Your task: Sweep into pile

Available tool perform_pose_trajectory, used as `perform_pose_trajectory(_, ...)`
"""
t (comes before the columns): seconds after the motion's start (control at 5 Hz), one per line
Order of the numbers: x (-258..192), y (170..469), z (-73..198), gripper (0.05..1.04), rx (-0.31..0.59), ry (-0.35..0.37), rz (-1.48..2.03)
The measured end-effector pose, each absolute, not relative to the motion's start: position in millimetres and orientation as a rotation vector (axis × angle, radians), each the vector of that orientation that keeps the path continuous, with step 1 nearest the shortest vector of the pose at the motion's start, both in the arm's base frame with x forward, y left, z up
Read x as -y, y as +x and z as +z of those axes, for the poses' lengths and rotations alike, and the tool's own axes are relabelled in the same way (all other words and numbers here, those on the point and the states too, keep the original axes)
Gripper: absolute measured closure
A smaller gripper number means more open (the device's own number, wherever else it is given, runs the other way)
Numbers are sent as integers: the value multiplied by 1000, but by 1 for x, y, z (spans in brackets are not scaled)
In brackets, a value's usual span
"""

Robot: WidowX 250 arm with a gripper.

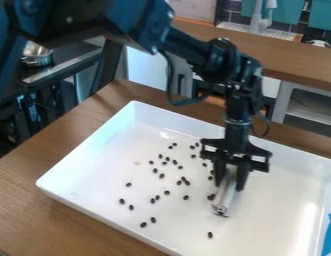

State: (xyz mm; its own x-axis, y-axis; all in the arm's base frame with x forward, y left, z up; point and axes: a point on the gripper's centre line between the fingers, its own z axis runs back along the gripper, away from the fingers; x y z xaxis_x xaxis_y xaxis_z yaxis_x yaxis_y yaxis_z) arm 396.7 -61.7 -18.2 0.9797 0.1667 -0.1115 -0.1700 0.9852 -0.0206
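Gripper (230, 187) is pinching the silvery cylindrical tool (224, 196) lengthwise toward camera, most dark beans (161, 176) lying camera-left of the gripper.

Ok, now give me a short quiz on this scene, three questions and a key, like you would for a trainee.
1. What is between the gripper's fingers?
A) a towel
B) a pale, rod-like tool
C) a metal bowl

2. True or false: the small dark pieces all lie together in one tight pile.

3. Fill in the missing word: the white tray rests on a brown ______ table.

Key: 1. B; 2. false, they lie scattered over the tray's floor; 3. wooden
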Motion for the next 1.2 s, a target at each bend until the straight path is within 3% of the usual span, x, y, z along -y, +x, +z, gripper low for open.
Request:
perform_pose_trajectory(0.6, -33, 389, -23, 668, -108, 26, 192)
perform_pose_trajectory(1.2, -111, 367, -18, 669, -255, 56, 223)
